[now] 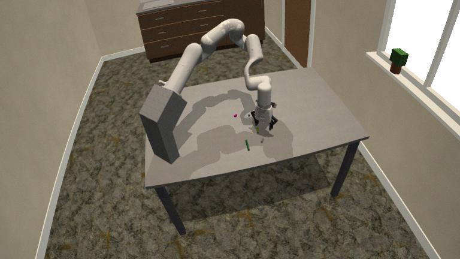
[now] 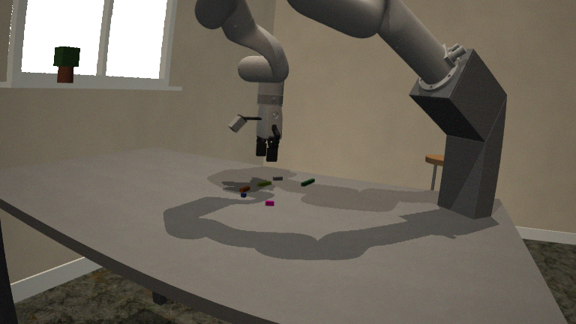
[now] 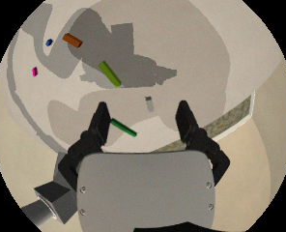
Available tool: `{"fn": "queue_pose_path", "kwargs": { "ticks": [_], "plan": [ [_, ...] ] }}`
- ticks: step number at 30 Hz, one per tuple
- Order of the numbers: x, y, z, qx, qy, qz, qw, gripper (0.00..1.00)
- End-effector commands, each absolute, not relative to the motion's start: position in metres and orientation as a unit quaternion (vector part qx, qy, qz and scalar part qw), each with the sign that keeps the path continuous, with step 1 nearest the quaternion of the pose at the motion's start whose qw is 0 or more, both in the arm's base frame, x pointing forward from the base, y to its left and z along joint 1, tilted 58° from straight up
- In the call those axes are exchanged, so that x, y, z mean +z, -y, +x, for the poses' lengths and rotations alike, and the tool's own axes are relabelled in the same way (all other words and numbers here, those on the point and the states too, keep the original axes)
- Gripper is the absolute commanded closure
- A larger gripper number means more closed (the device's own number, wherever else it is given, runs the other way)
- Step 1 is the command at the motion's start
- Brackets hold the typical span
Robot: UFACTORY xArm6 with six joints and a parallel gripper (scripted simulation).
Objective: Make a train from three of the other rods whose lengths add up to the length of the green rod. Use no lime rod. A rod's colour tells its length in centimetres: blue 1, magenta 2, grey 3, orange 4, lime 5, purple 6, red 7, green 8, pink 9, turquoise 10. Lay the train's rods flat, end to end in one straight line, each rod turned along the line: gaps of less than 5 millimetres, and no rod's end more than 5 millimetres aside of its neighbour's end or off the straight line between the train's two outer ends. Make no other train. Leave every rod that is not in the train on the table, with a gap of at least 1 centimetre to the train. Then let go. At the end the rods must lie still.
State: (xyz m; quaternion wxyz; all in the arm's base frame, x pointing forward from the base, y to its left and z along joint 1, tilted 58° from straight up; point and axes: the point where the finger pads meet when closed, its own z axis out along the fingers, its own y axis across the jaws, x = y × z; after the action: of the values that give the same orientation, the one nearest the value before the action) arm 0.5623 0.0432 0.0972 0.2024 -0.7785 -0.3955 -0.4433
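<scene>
My gripper (image 2: 267,152) hangs open and empty well above the table; it also shows in the top view (image 1: 264,124) and in the wrist view (image 3: 143,123). Below it lie six rods, all apart from each other. The green rod (image 3: 124,128) lies nearest the table's edge, also in the top and exterior views (image 1: 247,145) (image 2: 307,181). The grey rod (image 3: 150,103) (image 2: 277,178) lies close by. The lime rod (image 3: 110,73) (image 2: 264,183) lies further in. The orange rod (image 3: 72,41) (image 2: 244,189), the small blue rod (image 3: 49,43) (image 2: 243,194) and the magenta rod (image 3: 35,72) (image 2: 269,202) (image 1: 235,115) lie beyond it.
The arm's grey base block (image 1: 162,123) stands at the table's left side. The table's front edge (image 1: 257,171) runs not far from the green rod. A cabinet (image 1: 200,21) stands against the far wall.
</scene>
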Motion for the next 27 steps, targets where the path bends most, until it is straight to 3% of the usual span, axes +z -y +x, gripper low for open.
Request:
{"fn": "queue_pose_path", "kwargs": {
  "ticks": [1, 27],
  "plan": [
    [0.093, -0.041, 0.560, -0.453, 0.431, -0.759, 0.180, 0.00],
    [0.060, -0.032, 0.539, -0.487, 0.674, -0.556, 0.009, 0.00]
  ]
}}
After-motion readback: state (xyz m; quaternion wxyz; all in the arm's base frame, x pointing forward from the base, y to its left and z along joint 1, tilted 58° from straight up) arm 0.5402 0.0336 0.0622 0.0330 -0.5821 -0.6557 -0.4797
